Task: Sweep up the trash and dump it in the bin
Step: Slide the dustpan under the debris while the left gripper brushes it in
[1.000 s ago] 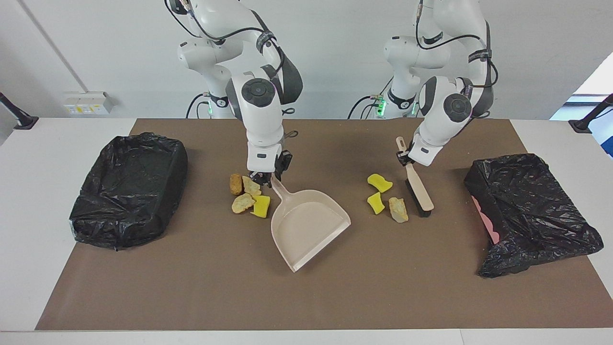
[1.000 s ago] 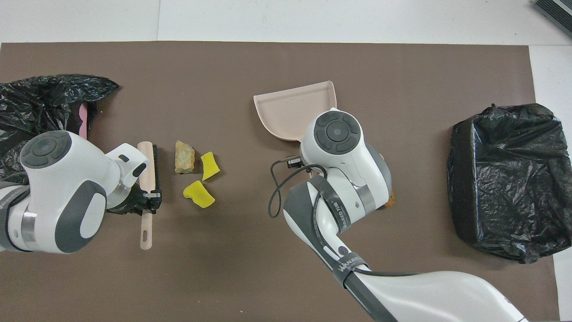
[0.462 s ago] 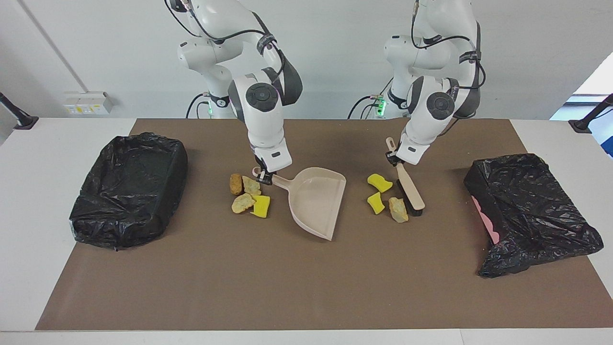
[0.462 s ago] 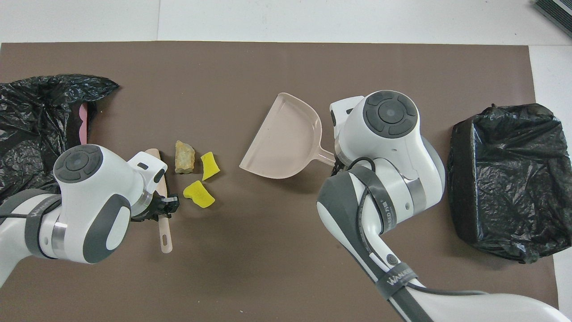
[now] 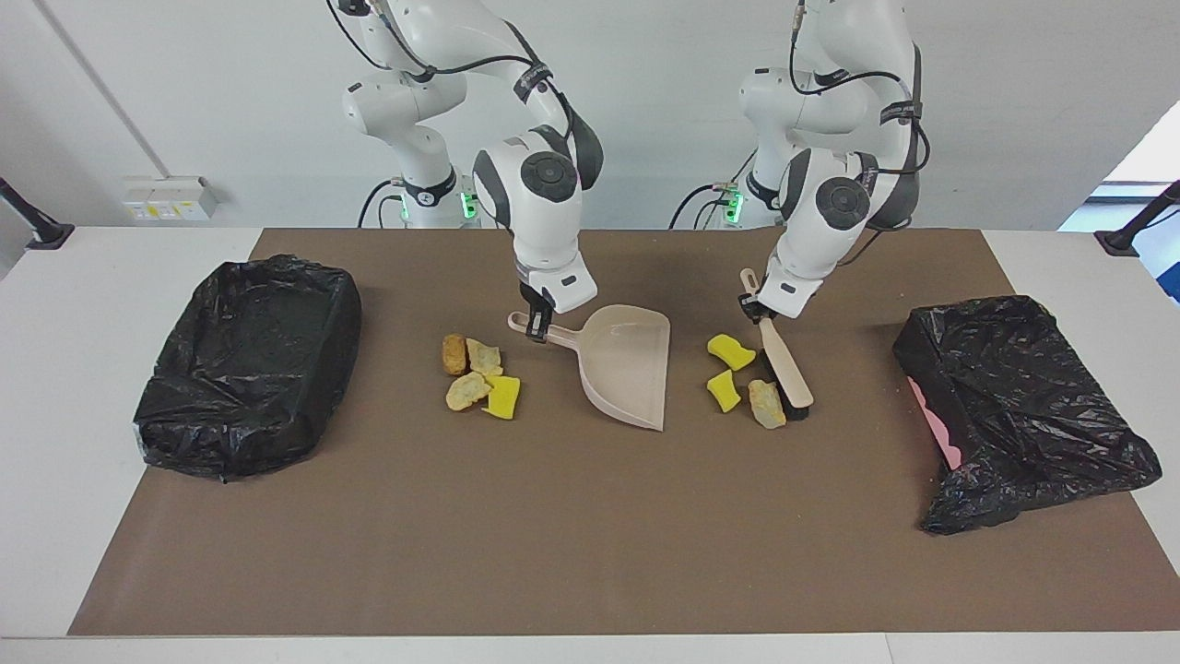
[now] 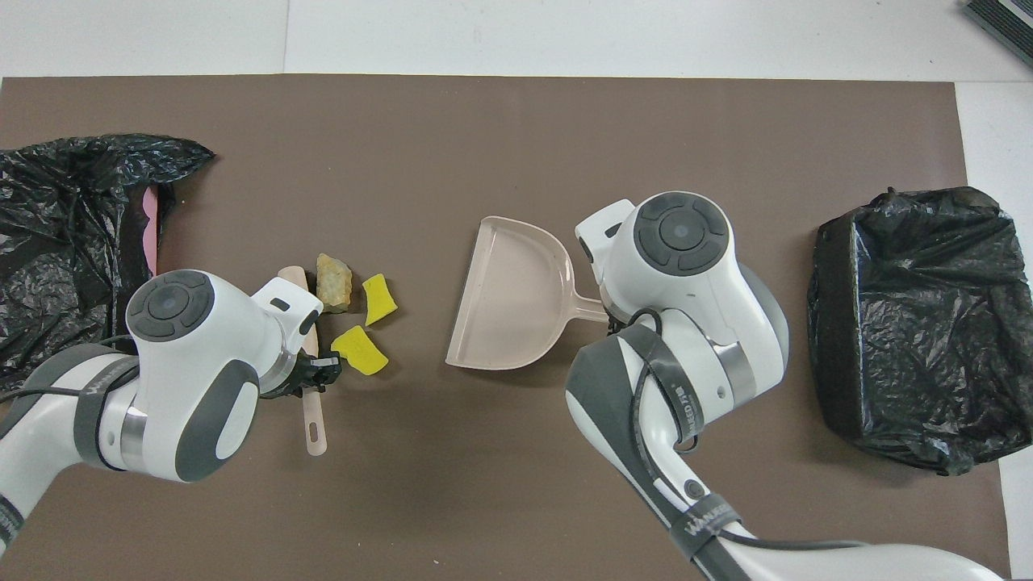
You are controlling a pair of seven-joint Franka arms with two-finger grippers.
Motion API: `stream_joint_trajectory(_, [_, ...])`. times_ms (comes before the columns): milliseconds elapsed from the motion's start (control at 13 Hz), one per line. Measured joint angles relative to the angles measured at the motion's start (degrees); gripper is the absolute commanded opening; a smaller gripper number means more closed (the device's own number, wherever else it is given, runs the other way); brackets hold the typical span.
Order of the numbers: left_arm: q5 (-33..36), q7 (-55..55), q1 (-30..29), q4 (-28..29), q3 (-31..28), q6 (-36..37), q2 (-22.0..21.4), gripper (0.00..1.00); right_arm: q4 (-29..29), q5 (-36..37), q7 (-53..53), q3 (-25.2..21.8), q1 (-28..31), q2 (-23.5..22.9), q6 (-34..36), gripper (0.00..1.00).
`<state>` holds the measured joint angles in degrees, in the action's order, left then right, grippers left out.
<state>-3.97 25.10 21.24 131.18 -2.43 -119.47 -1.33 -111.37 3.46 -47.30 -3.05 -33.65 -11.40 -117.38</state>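
Observation:
My right gripper (image 5: 537,328) is shut on the handle of the beige dustpan (image 5: 629,364) (image 6: 508,298) at mid-table, whose mouth faces three pieces of trash: two yellow wedges (image 5: 731,351) (image 6: 359,352) and a tan lump (image 5: 767,404) (image 6: 333,282). My left gripper (image 5: 754,309) (image 6: 313,374) is shut on the handle of a brush (image 5: 789,373) (image 6: 314,424), and the brush head sits against the tan lump. Several more trash pieces (image 5: 479,376) lie beside the dustpan handle toward the right arm's end, hidden under my right arm in the overhead view.
A bin lined with a black bag (image 5: 249,364) (image 6: 912,323) stands at the right arm's end of the brown mat. A crumpled black bag (image 5: 1014,406) (image 6: 73,226) with pink showing lies at the left arm's end.
The right gripper has swung the dustpan round so its mouth faces the three pieces and carried it toward them. The left gripper has pushed the brush up against the tan lump.

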Motion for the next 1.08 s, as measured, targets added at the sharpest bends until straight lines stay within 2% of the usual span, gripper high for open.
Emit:
stream_joint_trajectory(308, [-0.1, -1.6, 4.9, 0.0, 0.1, -0.2, 0.0, 0.0, -1.3, 1.2, 2.9, 0.0, -1.4, -0.7, -1.9, 0.0])
stream_joint_trajectory(769, [-5.2, -1.2, 18.7, -1.2, 0.5, -3.4, -0.1, 0.0, -1.3, 1.2, 3.0, -0.2, -1.4, -0.7, -1.9, 0.0])
stream_joint_trajectory(1077, [-5.8, -1.1, 20.2, -4.2, -0.2, -1.0, -0.1, 0.0, -1.3, 1.2, 3.0, -0.2, -1.4, -0.7, -1.9, 0.0])
